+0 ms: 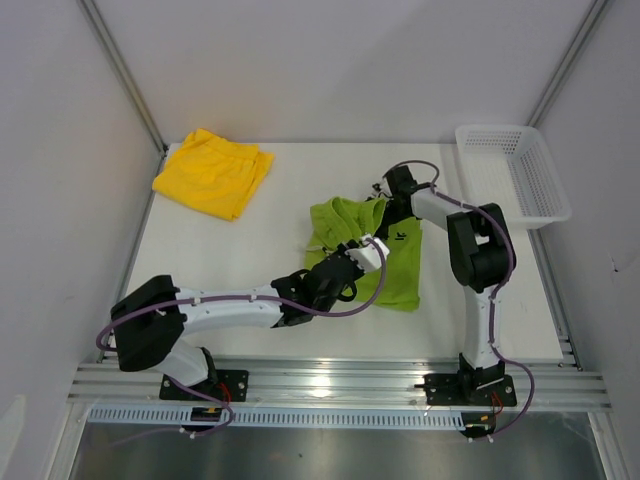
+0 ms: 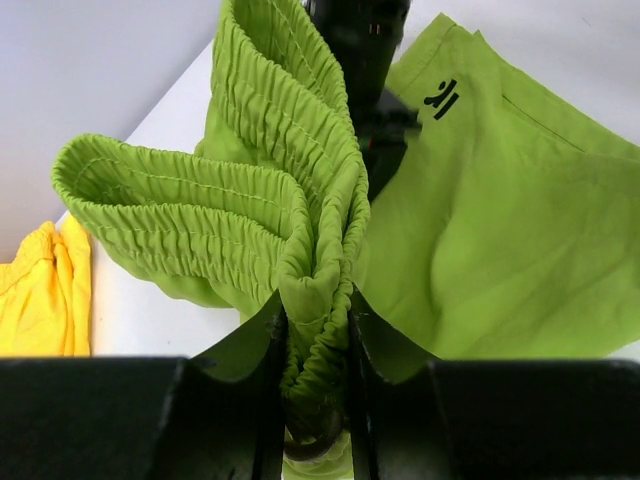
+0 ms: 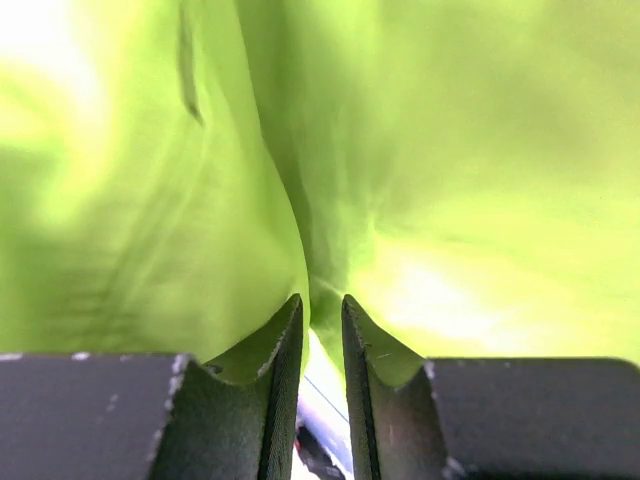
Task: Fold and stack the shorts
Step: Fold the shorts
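Lime-green shorts (image 1: pixel 392 270) lie bunched near the middle of the worktop (image 1: pixel 240 250), partly lifted, with both arms reaching in to them. The left tool (image 2: pixel 315 335) is clamped on the gathered elastic waistband (image 2: pixel 250 200), which rises in ruffled folds out of its narrow jaws. Beyond the folds, the rest of the garment spreads flatter, its small dark logo (image 2: pixel 441 97) facing up. The right tool (image 3: pixel 322 310) is pressed close against the green cloth at the far side of the pile. Its jaws stand a narrow gap apart, with a crease of fabric at their tips; I cannot tell whether they grip it. Yellow shorts (image 1: pixel 213 172) rest folded at the far left corner, well apart from the green pair. A white mesh basket (image 1: pixel 530 185) sits at the far right edge.
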Action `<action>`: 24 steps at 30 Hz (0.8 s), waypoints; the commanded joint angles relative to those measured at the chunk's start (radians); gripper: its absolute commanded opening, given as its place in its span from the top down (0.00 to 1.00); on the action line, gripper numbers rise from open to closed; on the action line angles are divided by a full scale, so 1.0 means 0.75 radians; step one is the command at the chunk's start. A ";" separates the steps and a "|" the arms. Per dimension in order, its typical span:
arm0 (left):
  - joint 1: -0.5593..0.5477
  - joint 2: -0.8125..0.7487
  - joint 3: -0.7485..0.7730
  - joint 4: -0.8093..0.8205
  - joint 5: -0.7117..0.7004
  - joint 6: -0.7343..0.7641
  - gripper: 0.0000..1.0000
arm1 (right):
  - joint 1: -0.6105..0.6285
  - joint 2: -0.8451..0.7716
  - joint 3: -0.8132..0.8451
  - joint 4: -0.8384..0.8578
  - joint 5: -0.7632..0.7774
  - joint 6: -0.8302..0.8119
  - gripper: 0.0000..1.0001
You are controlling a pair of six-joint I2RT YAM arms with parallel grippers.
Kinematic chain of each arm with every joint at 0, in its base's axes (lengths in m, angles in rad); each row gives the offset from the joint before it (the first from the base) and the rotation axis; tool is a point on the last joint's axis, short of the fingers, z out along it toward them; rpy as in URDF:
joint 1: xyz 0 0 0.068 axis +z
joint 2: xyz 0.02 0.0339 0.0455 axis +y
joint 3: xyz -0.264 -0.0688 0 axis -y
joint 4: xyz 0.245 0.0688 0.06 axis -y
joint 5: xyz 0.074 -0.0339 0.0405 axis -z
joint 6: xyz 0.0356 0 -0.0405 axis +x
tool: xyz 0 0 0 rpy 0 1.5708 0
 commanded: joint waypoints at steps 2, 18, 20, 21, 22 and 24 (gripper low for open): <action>-0.019 -0.004 0.081 0.031 -0.062 0.074 0.95 | -0.117 -0.113 0.147 -0.122 0.130 -0.045 0.75; -0.031 0.127 0.245 -0.050 -0.146 0.062 0.96 | -0.344 -0.655 -0.493 -0.038 0.216 -0.096 0.72; -0.029 0.147 0.261 -0.073 -0.148 0.049 0.96 | -0.357 -0.722 -0.540 -0.036 0.222 -0.100 0.71; -0.029 0.155 0.278 -0.083 -0.150 0.045 0.96 | -0.371 -0.745 -0.559 -0.036 0.237 -0.104 0.70; -0.031 0.158 0.290 -0.091 -0.152 0.045 0.96 | -0.379 -0.784 -0.585 -0.046 0.253 -0.104 0.65; -0.031 0.164 0.288 -0.095 -0.150 0.041 0.96 | -0.418 -0.827 -0.610 -0.052 0.290 -0.094 0.48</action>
